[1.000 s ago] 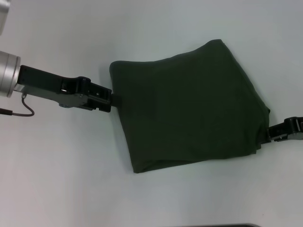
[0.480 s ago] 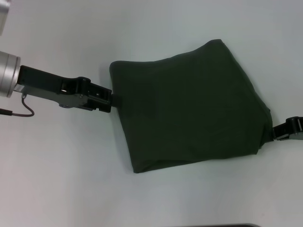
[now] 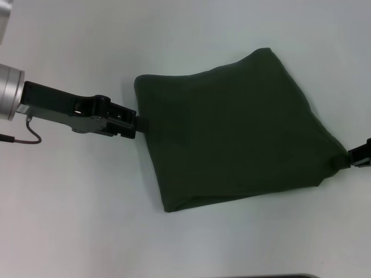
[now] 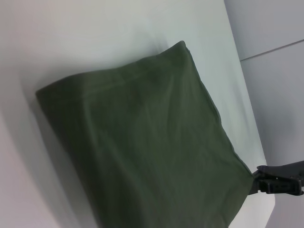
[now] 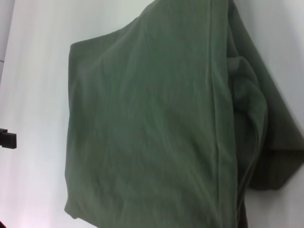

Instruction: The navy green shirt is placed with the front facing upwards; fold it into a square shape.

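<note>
Navy green shirt [image 3: 232, 133] folded on table [image 3: 87, 202]

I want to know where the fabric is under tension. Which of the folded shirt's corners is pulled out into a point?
The corner at the right gripper: the dark olive-green folded cotton shirt tapers to a stretched tip there, while its other corners lie blunt and slack.

The left arm [image 3: 55, 104] reaches in from the left side, stretched out low and nearly level, its silver wrist section at the frame edge and a thin cable looping beneath it. The left gripper [image 3: 141, 123] points right, fingertips closed together on the shirt's [image 3: 232, 133] left edge. The right gripper [image 3: 351, 157] shows only its tip at the right edge, pinching the shirt's right corner.
</note>
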Motion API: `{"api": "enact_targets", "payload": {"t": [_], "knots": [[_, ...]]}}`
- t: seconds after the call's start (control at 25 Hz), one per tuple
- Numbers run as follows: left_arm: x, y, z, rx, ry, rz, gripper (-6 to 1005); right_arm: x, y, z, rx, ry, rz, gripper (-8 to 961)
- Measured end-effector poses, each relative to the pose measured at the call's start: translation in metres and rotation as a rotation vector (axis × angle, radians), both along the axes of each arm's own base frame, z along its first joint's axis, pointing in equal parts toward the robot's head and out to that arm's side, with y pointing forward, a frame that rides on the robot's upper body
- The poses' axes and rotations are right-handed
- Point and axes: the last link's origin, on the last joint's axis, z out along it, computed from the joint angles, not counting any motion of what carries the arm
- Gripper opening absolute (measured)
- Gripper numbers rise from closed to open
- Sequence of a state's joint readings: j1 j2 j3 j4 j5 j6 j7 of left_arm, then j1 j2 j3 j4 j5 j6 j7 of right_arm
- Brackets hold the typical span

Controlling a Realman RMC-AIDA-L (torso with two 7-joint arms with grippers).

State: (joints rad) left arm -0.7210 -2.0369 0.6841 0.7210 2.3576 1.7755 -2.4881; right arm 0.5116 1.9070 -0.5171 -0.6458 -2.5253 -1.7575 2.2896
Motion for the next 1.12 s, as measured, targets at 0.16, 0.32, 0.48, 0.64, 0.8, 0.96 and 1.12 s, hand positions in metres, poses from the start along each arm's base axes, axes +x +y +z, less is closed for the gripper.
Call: {"api": "enact_targets", "payload": {"t": [0.16, 0.32, 0.48, 0.64, 0.8, 0.96, 1.12], "knots": [[0.0, 0.0, 0.0, -0.001, 0.0, 0.0, 450, -0.001, 0.001, 0.005, -0.005, 0.0, 0.004, 18], [0.0, 0.0, 0.0, -0.001, 0.0, 0.0, 451, -0.004, 0.003, 0.008, -0.016, 0.0, 0.014, 18], [0.0, 0.0, 0.0, -0.001, 0.0, 0.0, 452, -0.005, 0.002, 0.008, -0.04, -0.005, 0.023, 19], [0.0, 0.0, 0.0, 0.001, 0.0, 0.0, 453, -0.004, 0.002, 0.01, -0.049, -0.015, 0.009, 20], [0.0, 0.0, 0.0, 0.002, 0.001, 0.0, 452, 0.0, 0.002, 0.018, -0.031, -0.022, -0.023, 21], [0.0, 0.0, 0.0, 0.002, 0.001, 0.0, 451, 0.002, 0.003, 0.023, -0.017, -0.027, -0.041, 101], [0.0, 0.0, 0.0, 0.002, 0.001, -0.001, 450, 0.003, 0.005, 0.026, -0.009, -0.033, -0.051, 203]]}}
